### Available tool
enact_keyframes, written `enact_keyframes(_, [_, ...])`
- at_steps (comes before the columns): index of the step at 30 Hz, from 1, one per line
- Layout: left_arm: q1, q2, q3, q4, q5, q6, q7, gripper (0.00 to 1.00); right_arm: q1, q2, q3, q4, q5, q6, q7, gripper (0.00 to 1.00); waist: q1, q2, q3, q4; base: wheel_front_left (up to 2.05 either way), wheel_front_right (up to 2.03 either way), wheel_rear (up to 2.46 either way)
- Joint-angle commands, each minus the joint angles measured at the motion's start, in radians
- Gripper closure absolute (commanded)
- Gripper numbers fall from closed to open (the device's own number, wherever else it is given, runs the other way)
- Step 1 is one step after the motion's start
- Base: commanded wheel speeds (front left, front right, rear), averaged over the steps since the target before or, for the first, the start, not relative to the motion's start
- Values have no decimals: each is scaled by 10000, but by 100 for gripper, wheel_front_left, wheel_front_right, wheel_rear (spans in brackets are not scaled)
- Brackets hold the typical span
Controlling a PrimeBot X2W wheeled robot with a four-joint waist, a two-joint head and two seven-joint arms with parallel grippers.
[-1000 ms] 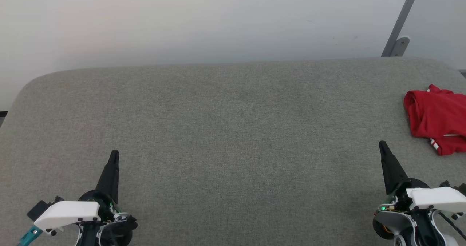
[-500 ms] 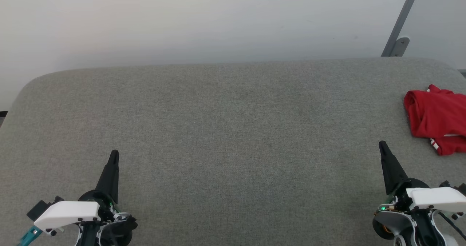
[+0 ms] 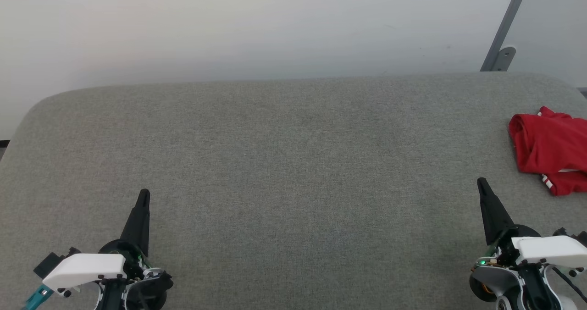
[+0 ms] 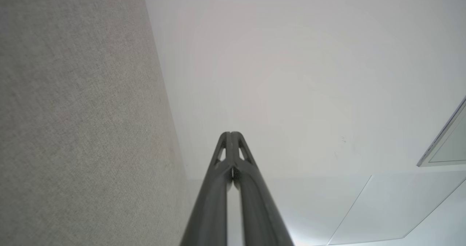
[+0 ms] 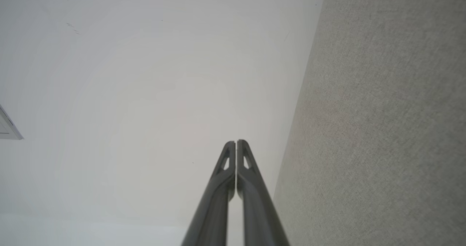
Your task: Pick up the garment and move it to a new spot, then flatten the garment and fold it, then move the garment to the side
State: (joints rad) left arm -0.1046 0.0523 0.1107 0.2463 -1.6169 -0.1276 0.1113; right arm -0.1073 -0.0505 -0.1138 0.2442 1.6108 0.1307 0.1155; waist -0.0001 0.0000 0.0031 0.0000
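The garment [image 3: 548, 149], red with a bit of white-and-red striped trim, lies crumpled at the far right of the grey fabric table [image 3: 284, 163], partly cut off by the head view's right edge. My right gripper [image 3: 481, 184] is shut and empty, low and left of the garment, apart from it. At the lower left my left gripper [image 3: 144, 194] is shut too, holding nothing, far from the garment. In the left wrist view the left gripper [image 4: 230, 134] has its fingers pressed together; the right wrist view shows the right gripper [image 5: 236, 142] the same way.
A pale wall [image 3: 229, 25] rises behind the table's far edge. A grey metal post with a bracket [image 3: 502, 39] stands at the back right. The table's corners are rounded, and the wide grey middle lies between my two grippers.
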Motion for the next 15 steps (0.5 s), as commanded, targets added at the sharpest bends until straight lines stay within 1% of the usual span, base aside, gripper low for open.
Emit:
enact_keyframes(1, [-115,-12,22,-2,39,-57,48,100,-53,15,-2,17,40,0,9,100,1,0,0,0,0,0,0])
enact_keyframes(15, [-116,-17,28,-2,42,-57,34,100,-53,15,-4,17,41,0,7,100,1,0,0,0,0,0,0])
